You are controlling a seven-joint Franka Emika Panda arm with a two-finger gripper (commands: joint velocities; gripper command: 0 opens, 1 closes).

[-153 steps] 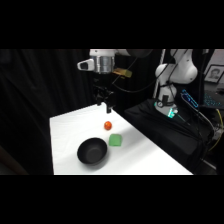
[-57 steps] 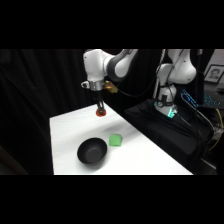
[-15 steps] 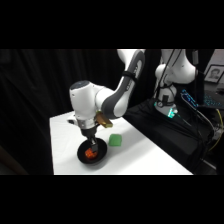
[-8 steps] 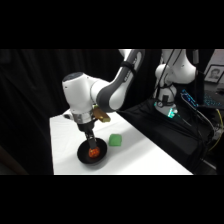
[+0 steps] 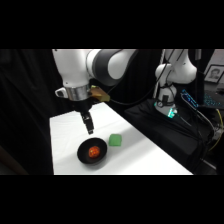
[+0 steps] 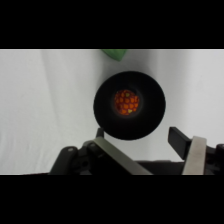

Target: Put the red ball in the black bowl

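The red ball (image 5: 93, 152) (image 6: 127, 102) lies inside the black bowl (image 5: 83, 155) (image 6: 152, 117), at its middle. My gripper (image 5: 89, 129) (image 6: 145, 142) hangs above the bowl's far rim, apart from it, and is open with nothing between its fingers. In the wrist view the bowl sits straight below, and one finger (image 6: 194, 155) stands to its lower right.
A light green block (image 5: 116, 140) (image 6: 115, 53) rests on the white table (image 5: 140, 160) just right of the bowl. The arm's base (image 5: 170, 85) and cables stand at the upper right, past the table's edge.
The gripper carried the ball from the table's middle to the bowl and let it go. Over the last second it has risen away while the ball stays in the bowl.
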